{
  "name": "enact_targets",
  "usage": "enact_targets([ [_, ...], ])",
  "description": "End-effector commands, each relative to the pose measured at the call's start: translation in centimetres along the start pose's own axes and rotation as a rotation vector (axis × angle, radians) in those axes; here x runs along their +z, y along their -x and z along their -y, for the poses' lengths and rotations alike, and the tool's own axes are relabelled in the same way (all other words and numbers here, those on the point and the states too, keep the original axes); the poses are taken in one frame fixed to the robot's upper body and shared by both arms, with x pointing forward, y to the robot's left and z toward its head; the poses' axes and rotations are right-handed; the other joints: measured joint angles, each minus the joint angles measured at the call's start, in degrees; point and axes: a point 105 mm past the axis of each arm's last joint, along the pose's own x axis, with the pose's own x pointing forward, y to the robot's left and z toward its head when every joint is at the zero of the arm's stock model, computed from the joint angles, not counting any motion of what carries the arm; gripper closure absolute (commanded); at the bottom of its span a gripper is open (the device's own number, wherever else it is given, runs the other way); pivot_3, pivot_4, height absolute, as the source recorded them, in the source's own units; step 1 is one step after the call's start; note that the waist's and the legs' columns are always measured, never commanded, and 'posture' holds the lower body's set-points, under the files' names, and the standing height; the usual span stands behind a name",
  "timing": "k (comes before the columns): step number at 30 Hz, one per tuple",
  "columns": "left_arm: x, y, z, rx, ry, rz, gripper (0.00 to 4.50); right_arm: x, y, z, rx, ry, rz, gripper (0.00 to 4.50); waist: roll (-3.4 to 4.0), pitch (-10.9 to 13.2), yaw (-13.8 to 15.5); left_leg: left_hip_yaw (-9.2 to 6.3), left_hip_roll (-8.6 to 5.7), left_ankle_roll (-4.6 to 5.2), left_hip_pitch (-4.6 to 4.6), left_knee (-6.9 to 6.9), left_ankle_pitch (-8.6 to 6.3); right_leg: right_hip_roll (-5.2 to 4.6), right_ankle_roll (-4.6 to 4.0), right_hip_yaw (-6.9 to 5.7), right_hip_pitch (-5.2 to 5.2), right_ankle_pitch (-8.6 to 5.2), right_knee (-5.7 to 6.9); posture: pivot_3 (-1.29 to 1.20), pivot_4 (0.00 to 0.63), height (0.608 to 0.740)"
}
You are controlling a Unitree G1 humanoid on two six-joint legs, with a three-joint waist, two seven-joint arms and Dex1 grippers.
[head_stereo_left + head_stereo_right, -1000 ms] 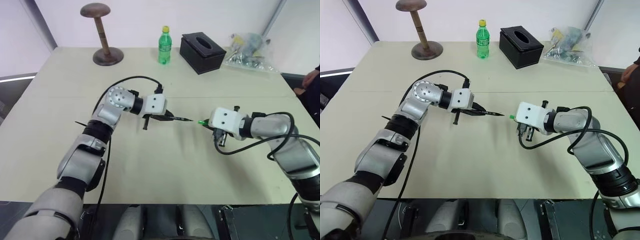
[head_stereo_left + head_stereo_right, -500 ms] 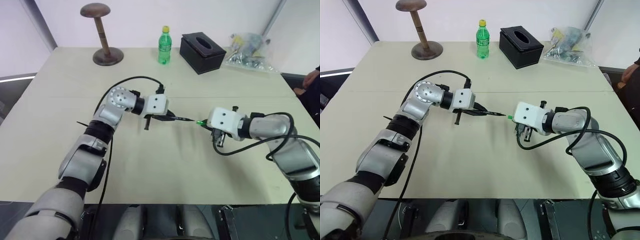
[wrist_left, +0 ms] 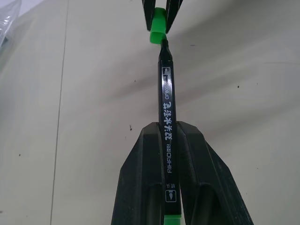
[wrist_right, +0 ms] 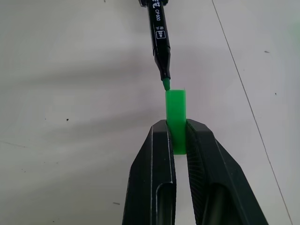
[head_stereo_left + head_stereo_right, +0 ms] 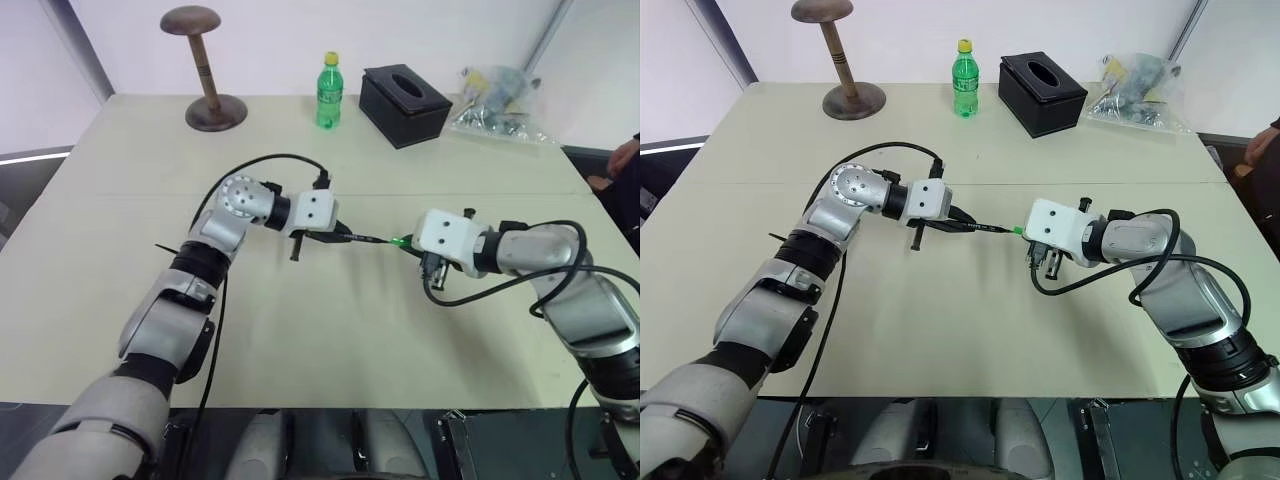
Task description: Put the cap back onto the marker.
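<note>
The thin black pen-like marker point(image 3: 166, 108) is clenched in the left fingers point(image 3: 140, 183) and held level above the pale tabletop point(image 5: 330, 330), its green nib aimed toward 3 o'clock in the head views. Facing it, the right fingers point(image 4: 159, 173) grip the small bright green plastic cap point(image 4: 176, 117), the nib off to one side at the rim of its open end, so it must be lined up before a push can seat it.
</note>
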Motion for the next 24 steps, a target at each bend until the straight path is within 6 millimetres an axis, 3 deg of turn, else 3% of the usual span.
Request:
enact_targets([
  [1,0.8,0.13,-0.7,0.016,-0.04,0.009,4.5,1.58,0.44,0.4,-0.022,0.046,0.044,4.39,0.0,0.0,0.01,0.0,0.0,0.0,0.0,0.0,0.0,0.0,0.0,0.0,0.0,0.0,0.0,0.0,0.15,0.74],
  [24,0.99,-0.22,-0.88,0.015,-0.061,0.009,4.5,2.11,0.16,-0.24,-0.004,0.052,0.054,4.39,0.0,0.0,0.01,0.0,0.0,0.0,0.0,0.0,0.0,0.0,0.0,0.0,0.0,0.0,0.0,0.0,0.15,0.74],
])
